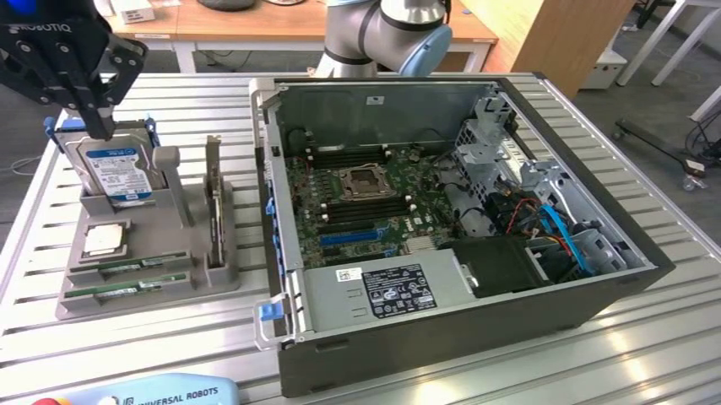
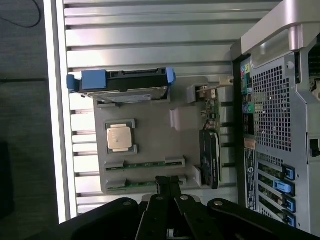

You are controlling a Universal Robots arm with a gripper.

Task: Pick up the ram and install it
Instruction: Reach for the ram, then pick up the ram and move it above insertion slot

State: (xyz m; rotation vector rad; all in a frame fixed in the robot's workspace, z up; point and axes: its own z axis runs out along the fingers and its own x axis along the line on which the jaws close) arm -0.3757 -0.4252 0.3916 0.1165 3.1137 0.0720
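Two green ram sticks [image 1: 127, 268] [image 2: 145, 165] lie on edge in slots at the near end of a grey holder [image 1: 181, 278] [image 2: 155, 140]; the second stick [image 1: 121, 292] [image 2: 140, 184] is beside the first. My black gripper [image 1: 103, 128] [image 2: 167, 181] hangs shut and holds nothing, high above the holder near the hard drive [image 1: 113, 169] [image 2: 122, 85]. It is well clear of the ram. The open computer case [image 1: 451, 194] shows its motherboard with long black memory slots [image 1: 355, 211] beside the processor socket [image 1: 363, 181].
On the holder sit a square silver processor [image 1: 104, 240] [image 2: 120, 137] and an upright expansion card [image 1: 214, 202] [image 2: 210, 155]. The case wall [image 2: 280, 110] stands close beside the holder. A slatted metal table [image 1: 631, 354] carries everything. A teach pendant [image 1: 147, 392] lies at the front edge.
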